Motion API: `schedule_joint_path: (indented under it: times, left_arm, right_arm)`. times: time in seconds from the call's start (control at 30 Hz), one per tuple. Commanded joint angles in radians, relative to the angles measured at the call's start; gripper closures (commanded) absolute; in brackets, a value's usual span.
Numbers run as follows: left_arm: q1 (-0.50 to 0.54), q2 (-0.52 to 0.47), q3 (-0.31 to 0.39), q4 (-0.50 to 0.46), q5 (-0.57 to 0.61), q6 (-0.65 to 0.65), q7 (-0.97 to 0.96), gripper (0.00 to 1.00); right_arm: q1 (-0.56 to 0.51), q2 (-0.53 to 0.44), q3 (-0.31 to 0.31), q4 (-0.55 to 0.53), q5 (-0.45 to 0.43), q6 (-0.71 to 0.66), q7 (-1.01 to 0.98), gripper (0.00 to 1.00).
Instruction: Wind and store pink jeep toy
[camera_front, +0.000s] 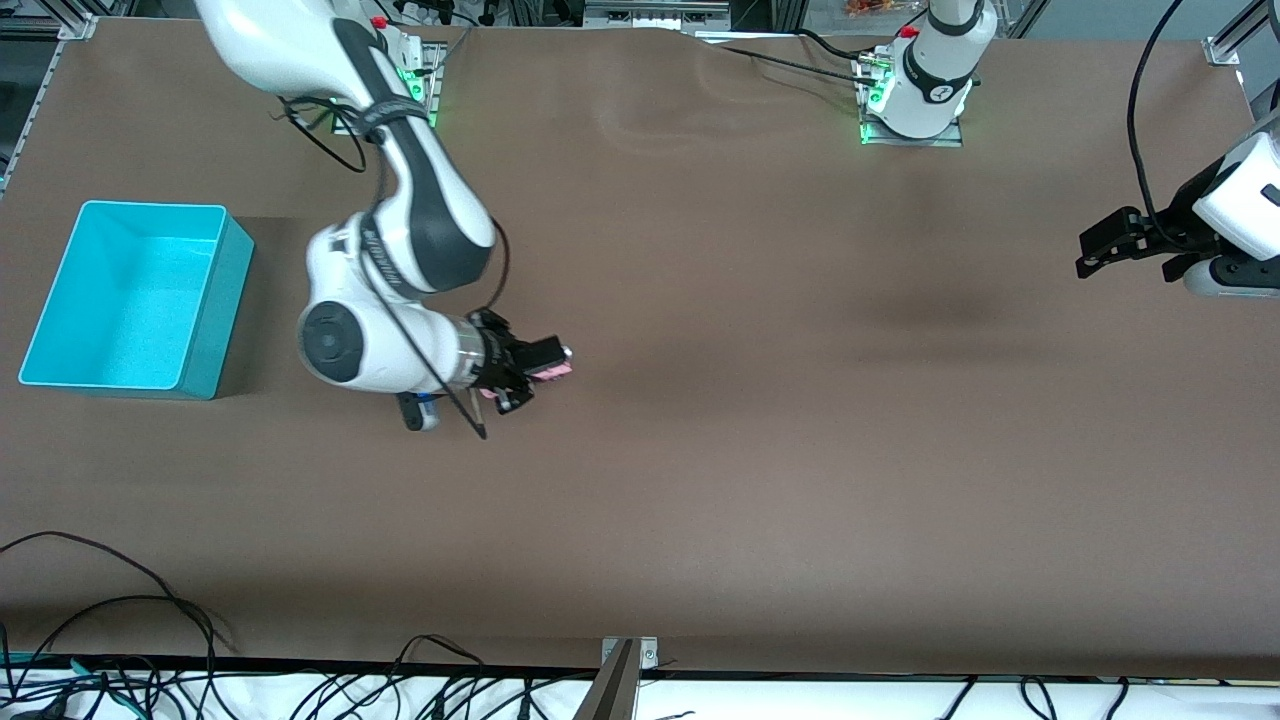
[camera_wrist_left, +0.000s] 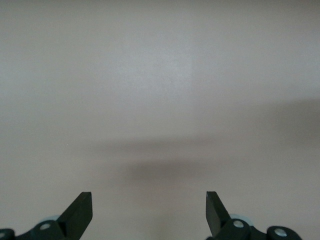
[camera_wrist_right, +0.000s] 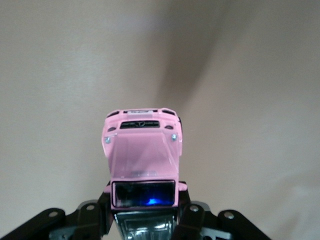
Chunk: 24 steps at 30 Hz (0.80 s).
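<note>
My right gripper (camera_front: 540, 368) is shut on the pink jeep toy (camera_front: 552, 371), a tiny boxy car held well above the brown table toward the right arm's end. In the right wrist view the pink jeep toy (camera_wrist_right: 142, 152) points its pink bonnet away from the wrist. Its dark windscreen and silvery-grey roof sit between the fingers (camera_wrist_right: 192, 216). My left gripper (camera_front: 1100, 245) hangs open over the left arm's end of the table, waiting. In the left wrist view the left gripper (camera_wrist_left: 149, 212) has only bare table between its fingertips.
A turquoise bin (camera_front: 60, 340) stands empty on the table at the right arm's end, beside the right arm. Loose black cables (camera_front: 120, 600) lie along the table edge nearest the front camera. The brown table (camera_front: 750, 450) is bare between the two arms.
</note>
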Motion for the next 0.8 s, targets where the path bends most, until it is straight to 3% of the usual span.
schedule_joint_path:
  times: [0.0,0.2,0.5,0.77]
  left_arm:
    - [-0.007,0.005,0.002,0.018,0.016,-0.011,0.021,0.0]
    - [-0.007,0.005,0.002,0.019,0.012,-0.011,0.018,0.0]
    - [-0.007,0.005,0.002,0.019,0.016,-0.011,0.018,0.0]
    - [-0.007,0.004,0.001,0.019,0.014,-0.014,0.016,0.0]
  right_arm:
    - [-0.013,-0.04,-0.031,-0.008,0.008,-0.094,-0.089,0.77]
    - [-0.013,-0.05,-0.1,-0.007,-0.012,-0.148,-0.151,0.77]
    - [-0.017,-0.052,-0.154,0.032,-0.171,-0.211,-0.171,0.77]
    - [-0.019,-0.052,-0.225,0.035,-0.261,-0.272,-0.299,0.77]
